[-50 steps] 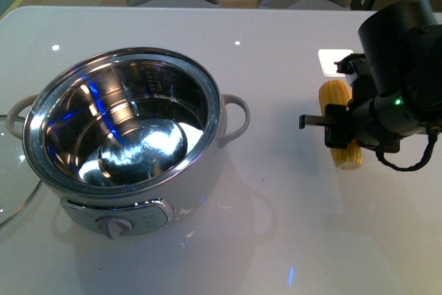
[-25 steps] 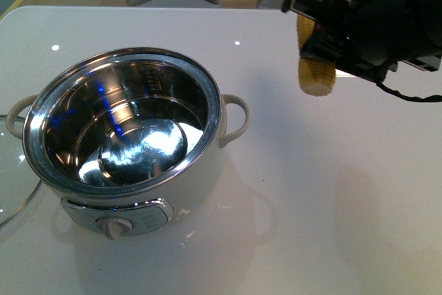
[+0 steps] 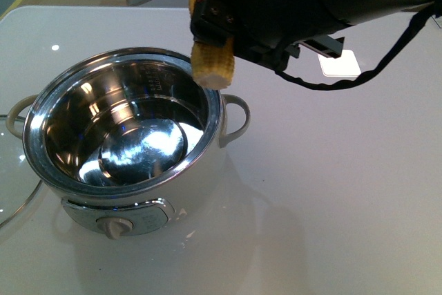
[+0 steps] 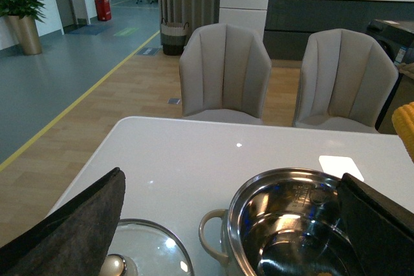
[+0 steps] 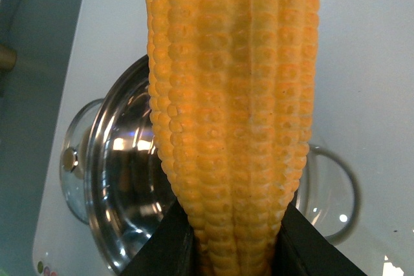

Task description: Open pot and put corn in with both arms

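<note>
Right gripper (image 3: 210, 22) clamped on corn (image 3: 213, 67), end-down over open pot (image 3: 207, 177) rim; left gripper (image 4: 231, 182) fingers apart; bowl markings (image 3: 155, 82) too small to read.

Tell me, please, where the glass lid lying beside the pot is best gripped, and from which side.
Grip the round knob at the centre of the glass lid, coming from straight above. The lid lies flat on the table with the knob up; its thin rim sits against the surface and probably offers fingers little.
</note>
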